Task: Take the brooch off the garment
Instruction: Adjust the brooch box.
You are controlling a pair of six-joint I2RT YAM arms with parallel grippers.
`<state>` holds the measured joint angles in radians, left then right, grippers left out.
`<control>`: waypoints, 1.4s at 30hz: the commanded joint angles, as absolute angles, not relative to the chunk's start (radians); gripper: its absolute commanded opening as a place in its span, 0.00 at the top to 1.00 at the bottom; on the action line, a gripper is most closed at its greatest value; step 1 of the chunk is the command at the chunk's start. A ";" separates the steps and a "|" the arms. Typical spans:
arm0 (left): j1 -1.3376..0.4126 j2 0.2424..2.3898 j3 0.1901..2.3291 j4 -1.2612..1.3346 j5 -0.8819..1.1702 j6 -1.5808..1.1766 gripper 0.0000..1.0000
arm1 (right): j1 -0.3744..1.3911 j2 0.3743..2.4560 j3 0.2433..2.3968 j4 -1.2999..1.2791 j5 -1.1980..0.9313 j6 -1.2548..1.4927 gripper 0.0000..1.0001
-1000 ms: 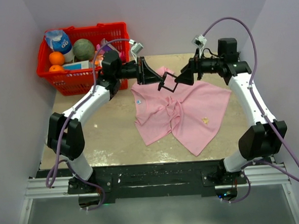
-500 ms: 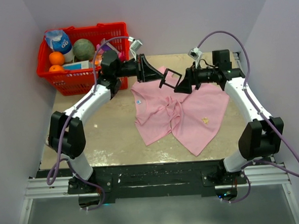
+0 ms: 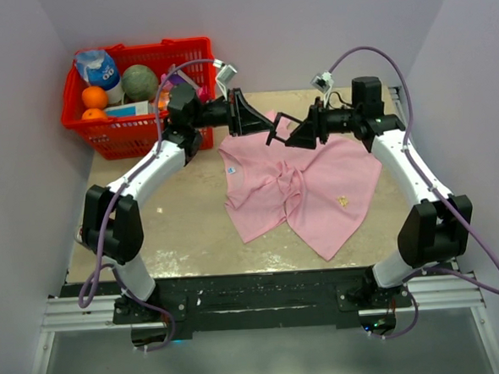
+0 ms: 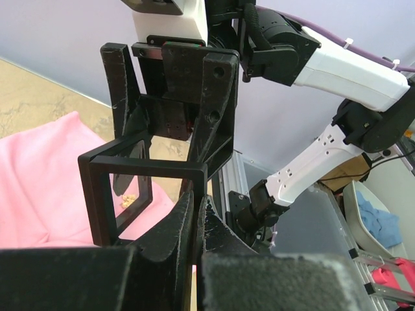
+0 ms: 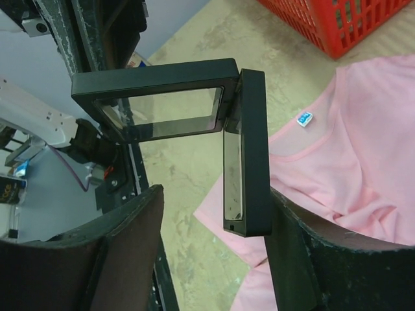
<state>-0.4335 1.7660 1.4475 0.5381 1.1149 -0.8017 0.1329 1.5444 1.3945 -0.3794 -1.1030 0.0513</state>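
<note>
**A:** What's different from a second ago?

**B:** The right claw (image 5: 211,207) has closed in. A second ago it stood at its widest, a little off the black hinged case (image 5: 155,78). Now one leaf of the case stands between its jaws, and they are narrower than they were. They are still spread, though: the wrist view shows a clear gap on one side of the leaf, so it isn't pinching yet.

**A:** And the other one?

**B:** The left claw (image 3: 265,130) hasn't moved. It is pressed together on the edge of the other leaf, holding the case up in the air right at the right claw's tips.

**A:** Where's the brooch in all this?

**B:** The brooch (image 3: 343,202) is still pinned to the garment (image 3: 317,183), which lies crumpled on the worktop (image 3: 183,216) beneath both claws. It sits below the right claw, on the side towards that arm's base, well apart from either claw (nothing has touched it).

**A:** So what does that mean for the job?

**B:** I'd say they're getting the case held between them, probably to take the pin later. The removal itself hasn't begun, and a claw must come free first.
</note>
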 commanded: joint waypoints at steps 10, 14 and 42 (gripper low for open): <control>-0.486 1.922 1.614 0.404 1.062 -0.675 1.00 | -0.118 1.489 1.514 -0.495 -1.092 -0.015 0.01; -0.526 1.999 1.670 0.367 1.054 -0.661 1.00 | -0.169 1.490 1.583 -0.664 -1.089 -0.182 0.01; -0.739 2.378 1.876 -0.107 1.038 -0.479 1.00 | -0.238 1.508 1.197 -1.147 -0.824 -1.520 0.16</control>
<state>-0.7269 2.3749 1.8763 -0.0517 1.0424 -0.5365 -0.2367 1.4853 1.2282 -1.1183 -0.8391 -1.2755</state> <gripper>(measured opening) 0.052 0.833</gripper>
